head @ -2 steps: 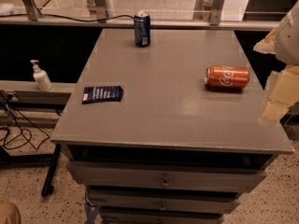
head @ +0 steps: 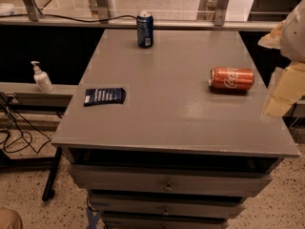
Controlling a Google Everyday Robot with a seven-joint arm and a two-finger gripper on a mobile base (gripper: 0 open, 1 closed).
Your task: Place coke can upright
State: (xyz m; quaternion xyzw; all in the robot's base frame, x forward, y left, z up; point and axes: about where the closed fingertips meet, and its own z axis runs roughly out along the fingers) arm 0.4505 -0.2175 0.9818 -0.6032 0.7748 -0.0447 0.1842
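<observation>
Coke can (head: 231, 78) is lying on its side near the bench's (head: 167, 118) right edge. Gripper (head: 283, 92) is hanging just beyond that edge, apart from the can; it is open. A glancing touch would likely send the can rolling.

— How is the coke can (head: 231, 78) lying?
— On its side, lengthwise left to right, red-orange with white script, toward the right; the gripper (head: 280, 99) hangs just right of it, apart
</observation>
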